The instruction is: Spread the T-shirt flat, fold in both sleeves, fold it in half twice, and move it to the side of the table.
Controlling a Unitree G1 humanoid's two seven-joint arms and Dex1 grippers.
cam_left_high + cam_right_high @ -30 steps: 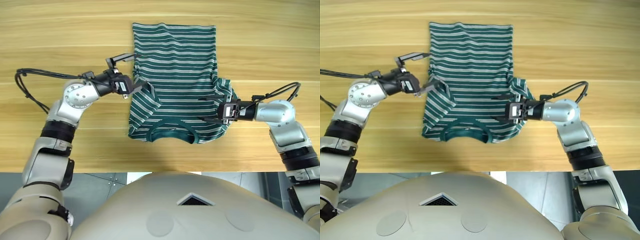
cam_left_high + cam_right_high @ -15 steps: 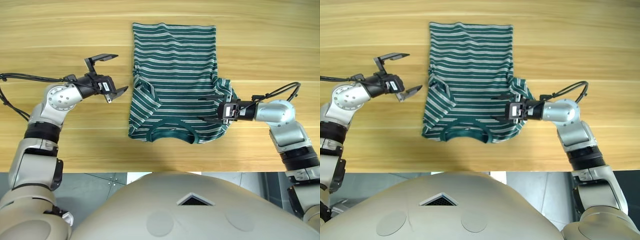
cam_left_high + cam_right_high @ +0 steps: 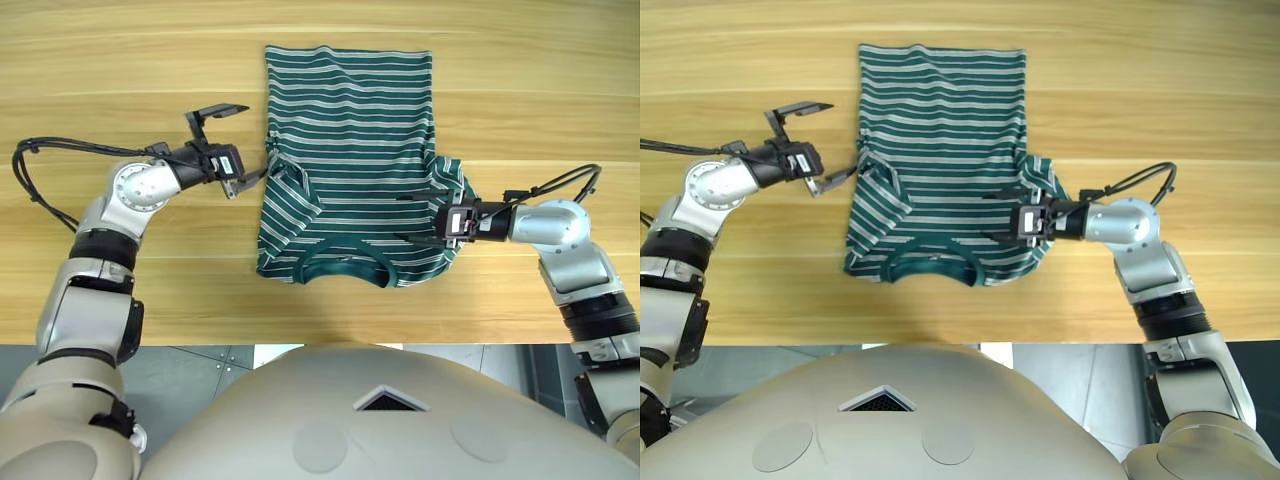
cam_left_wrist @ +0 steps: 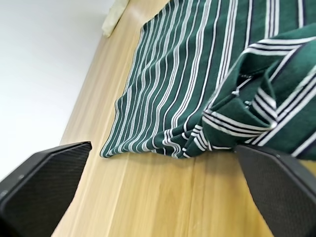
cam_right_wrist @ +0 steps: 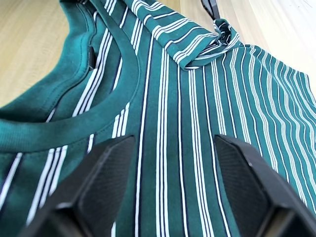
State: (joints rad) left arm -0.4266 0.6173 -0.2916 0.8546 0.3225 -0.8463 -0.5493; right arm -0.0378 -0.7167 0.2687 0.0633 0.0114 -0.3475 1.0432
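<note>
The green striped T-shirt [image 3: 350, 130] lies on the wooden table [image 3: 120, 60], collar toward me, with only the left sleeve folded inward. My left gripper [image 3: 238, 143] is open just beside the shirt's left edge, level with the folded left sleeve [image 4: 256, 113] and not touching cloth. In the left wrist view the left gripper [image 4: 163, 163] has bare wood between its fingers and the shirt's edge just ahead. My right gripper [image 3: 412, 217] is open low over the shirt's right side near the collar [image 5: 74, 123], and in the right wrist view the right gripper [image 5: 175, 143] straddles striped fabric.
Bare wood spreads to the left and right of the shirt and beyond its hem. The table's near edge [image 3: 200, 342] runs just below the collar. Black cables [image 3: 60, 150] loop off the left arm, and another cable [image 3: 560, 180] off the right.
My left gripper drew back left from the folded left sleeve, then came back toward the shirt's left edge, staying open. The right arm and the shirt have not moved.
</note>
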